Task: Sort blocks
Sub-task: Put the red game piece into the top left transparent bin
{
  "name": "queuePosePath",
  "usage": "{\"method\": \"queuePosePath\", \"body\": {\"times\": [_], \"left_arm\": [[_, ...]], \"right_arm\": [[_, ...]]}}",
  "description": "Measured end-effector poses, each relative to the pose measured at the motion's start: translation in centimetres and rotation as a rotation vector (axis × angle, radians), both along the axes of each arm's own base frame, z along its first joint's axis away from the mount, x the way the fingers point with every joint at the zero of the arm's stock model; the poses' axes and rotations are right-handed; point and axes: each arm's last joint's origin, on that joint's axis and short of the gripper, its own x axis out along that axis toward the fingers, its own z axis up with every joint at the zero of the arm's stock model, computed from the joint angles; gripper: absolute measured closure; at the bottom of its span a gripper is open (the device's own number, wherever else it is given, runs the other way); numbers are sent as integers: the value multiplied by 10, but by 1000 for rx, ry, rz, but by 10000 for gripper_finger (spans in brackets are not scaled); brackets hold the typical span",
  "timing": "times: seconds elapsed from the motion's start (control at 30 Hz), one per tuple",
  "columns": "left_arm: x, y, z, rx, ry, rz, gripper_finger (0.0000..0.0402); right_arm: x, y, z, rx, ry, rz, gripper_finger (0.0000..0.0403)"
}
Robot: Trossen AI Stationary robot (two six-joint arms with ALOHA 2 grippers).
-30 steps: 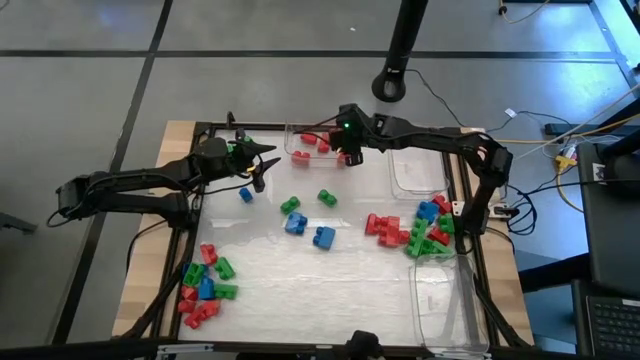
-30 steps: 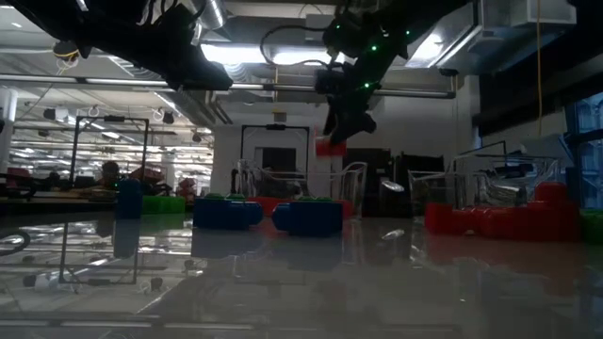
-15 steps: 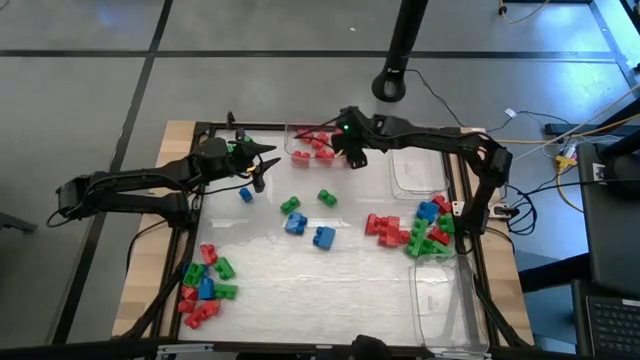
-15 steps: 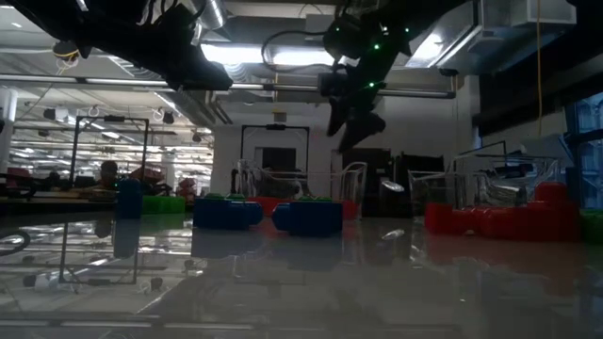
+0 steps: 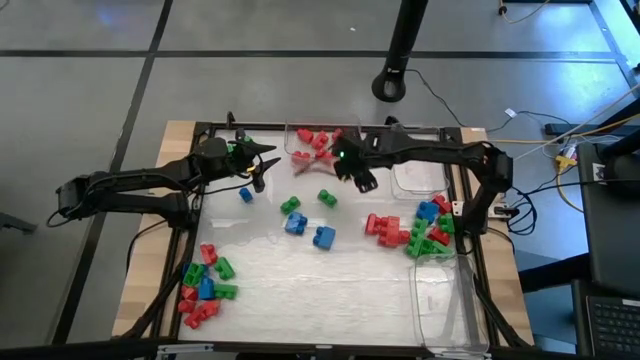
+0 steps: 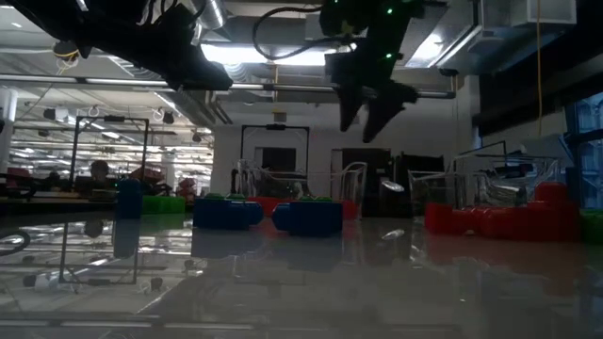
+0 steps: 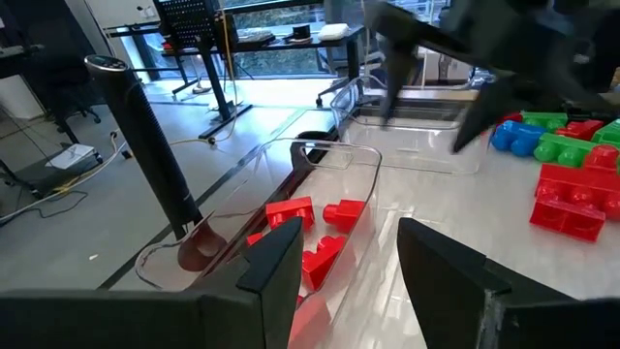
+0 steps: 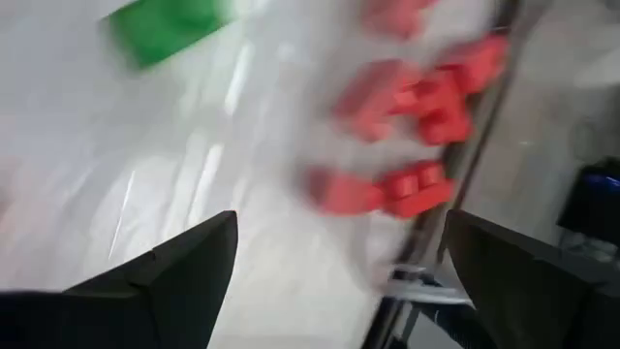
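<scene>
My right tool is hanging over the far middle of the worktop, just on the near side of the clear bin that has the red blocks in it, and its fingers are spread wide with nothing between them, which the low view shows pretty clearly. My left tool sits over the far left part of the worktop, right above a lone blue block; fingers are partly apart and I can't see anything held between them, but honestly can't tell for sure. In my left wrist view the bin shows at least 3 red blocks lying inside. The rest of the blocks are all over the place: a green one and another green one near the middle, 2 blue ones just nearer than those, a red cluster to the right of them, a mixed red, green and blue heap at the right edge, and another mixed heap at the near left. A second clear bin stands at the far right, and a third bin lies along the near right edge.
</scene>
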Motion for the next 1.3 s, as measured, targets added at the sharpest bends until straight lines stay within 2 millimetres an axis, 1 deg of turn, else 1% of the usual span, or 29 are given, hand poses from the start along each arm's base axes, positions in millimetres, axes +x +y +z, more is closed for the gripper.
{"method": "queuePosePath", "body": {"times": [0.33, 0.47, 0.63, 0.77, 0.83, 1.03, 1.17, 1.3], "left_arm": [[0, 0, 0, -1, 0, 0, 243], [0, 0, 0, -5, -3, 1, 243], [0, 0, 0, -7, -4, 2, 243], [0, 0, 0, -7, -4, 2, 243], [0, 0, 0, -7, -4, 2, 243], [0, 0, 0, -7, -5, 2, 243], [0, 0, 0, -2, -2, 1, 243], [0, 0, 0, -1, -1, 0, 243]], "right_arm": [[-12, 69, -6, 44, 218, 131, 38], [-15, 92, -6, 39, 259, 195, 38], [-16, 114, -7, 35, 263, 259, 38], [-15, 120, -6, -44, 244, 257, 38], [-15, 124, -6, -51, 228, 240, 38], [-19, 130, -10, 88, 261, 268, 38], [-24, 130, -26, 127, 330, 332, 38], [-27, 129, -48, 123, 358, 394, 38]]}}
